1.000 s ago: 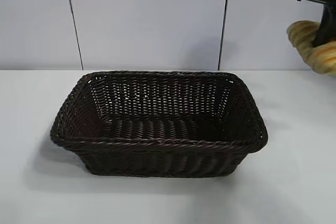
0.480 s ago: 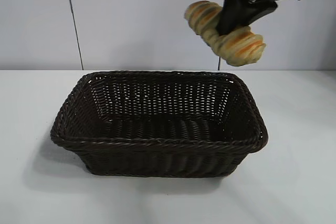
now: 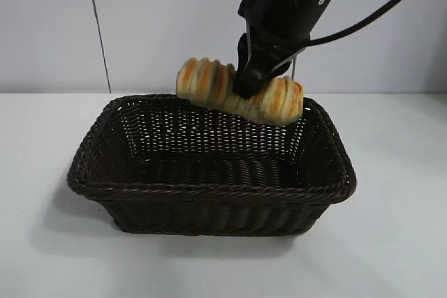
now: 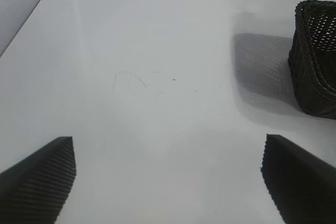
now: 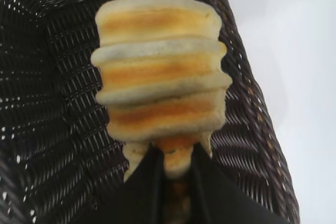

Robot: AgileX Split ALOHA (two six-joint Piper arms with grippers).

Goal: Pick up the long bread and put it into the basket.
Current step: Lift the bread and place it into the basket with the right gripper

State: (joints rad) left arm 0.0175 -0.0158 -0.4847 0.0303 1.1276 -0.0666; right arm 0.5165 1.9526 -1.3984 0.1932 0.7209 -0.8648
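no readable text, labels or signs

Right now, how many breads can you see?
1. The bread hangs in the right gripper, which is shut on its middle, over the back of the basket. The basket holds no other bread; none shows on the table.
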